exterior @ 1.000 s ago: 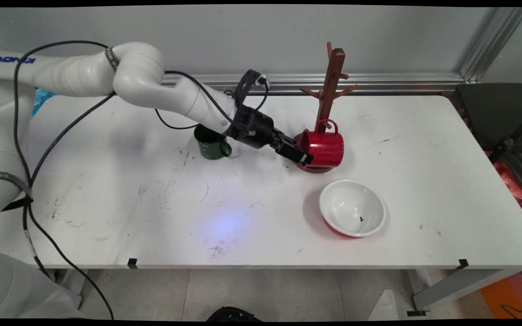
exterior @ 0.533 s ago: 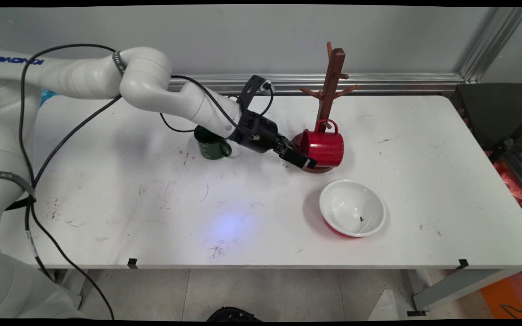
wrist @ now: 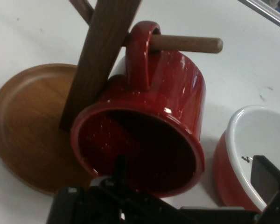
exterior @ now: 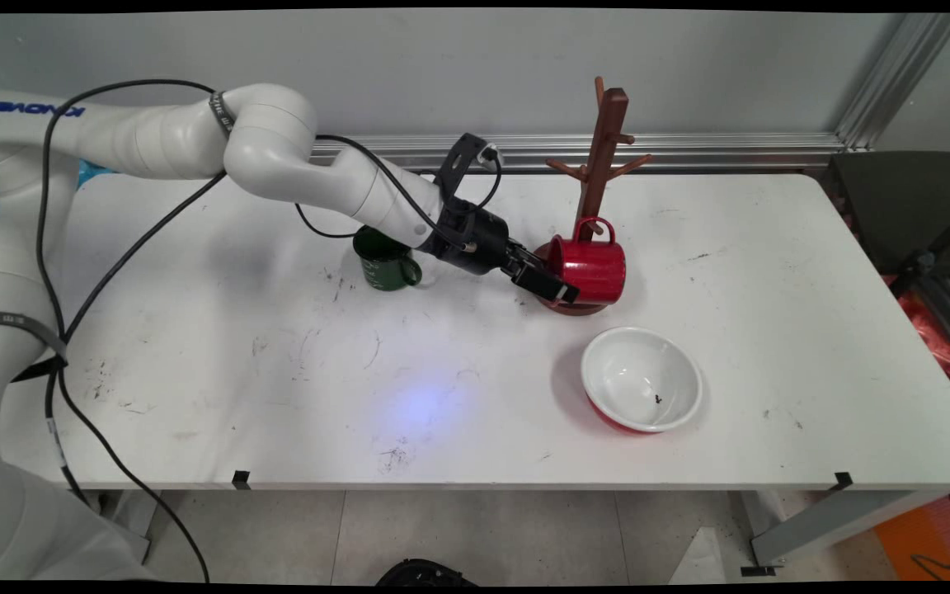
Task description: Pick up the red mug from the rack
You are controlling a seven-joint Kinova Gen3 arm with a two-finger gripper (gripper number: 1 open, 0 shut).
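The black two-finger gripper (exterior: 556, 287) sits low at the centre of the main view, reaching in from the upper left on the white arm, and its tip is right at the mouth of a glossy red enamel mug (exterior: 594, 268). The mug hangs by its handle on a low peg of a dark brown wooden mug tree (exterior: 603, 148), tilted so that its opening faces left and downward toward the gripper, its body over the tree's round wooden base. In the hand view the gripper (wrist: 192, 168) is released, its jaws spread wide: one finger (wrist: 119, 163) rises in front of the dark inside of the red mug (wrist: 177, 93), while the other finger (wrist: 266, 175) stands well outside the mug's wall at the lower right of the frame, so the rim lies between them with neither finger seen pressing on it. The handle loops over a pale round wooden peg (wrist: 191, 44) that juts from the tree's post (wrist: 102, 51). Just below and right of the tree in the main view stands a round bowl, white inside and red outside (exterior: 607, 363). A dark green mug (exterior: 384, 268) stands upright left of the gripper, partly behind the arm, on the scuffed white table (exterior: 772, 289).
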